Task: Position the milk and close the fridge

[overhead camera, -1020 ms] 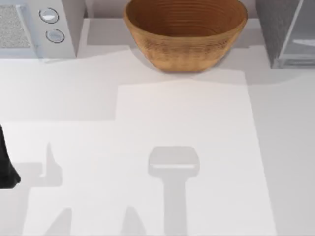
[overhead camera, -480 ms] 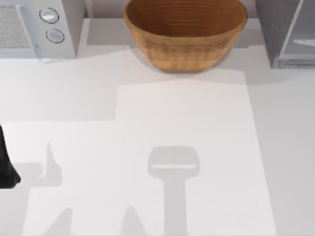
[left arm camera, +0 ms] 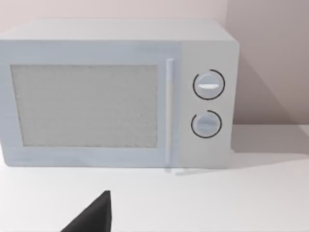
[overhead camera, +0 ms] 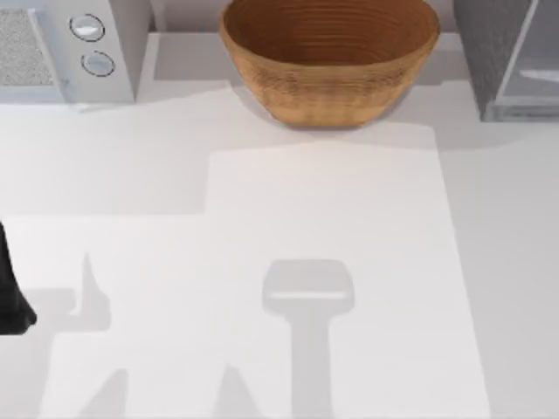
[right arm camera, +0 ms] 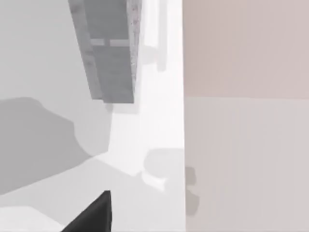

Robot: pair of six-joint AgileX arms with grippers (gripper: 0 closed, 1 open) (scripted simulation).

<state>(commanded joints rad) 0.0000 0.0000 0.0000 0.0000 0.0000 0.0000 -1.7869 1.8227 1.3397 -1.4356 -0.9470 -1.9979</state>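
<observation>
The milk is out of view. The fridge [overhead camera: 502,57] stands at the table's back right corner, a grey speckled box with a lighter smooth panel [overhead camera: 534,65] on its right side. The right wrist view has the fridge [right arm camera: 113,63] ahead, with a speckled edge and a paler bar across its grey face. I cannot tell how its door stands. A dark tip of my right gripper [right arm camera: 94,217] pokes in there, well short of the fridge. My left arm [overhead camera: 12,292] rests at the table's left edge, and a dark tip of my left gripper [left arm camera: 94,217] faces the microwave.
A light grey microwave [overhead camera: 65,48] with two round knobs sits at the back left, also filling the left wrist view as the microwave [left arm camera: 116,94]. A large wicker basket [overhead camera: 329,57] stands at the back middle. The white table [overhead camera: 288,201] spreads in front, and its edge [right arm camera: 183,145] meets a pinkish wall.
</observation>
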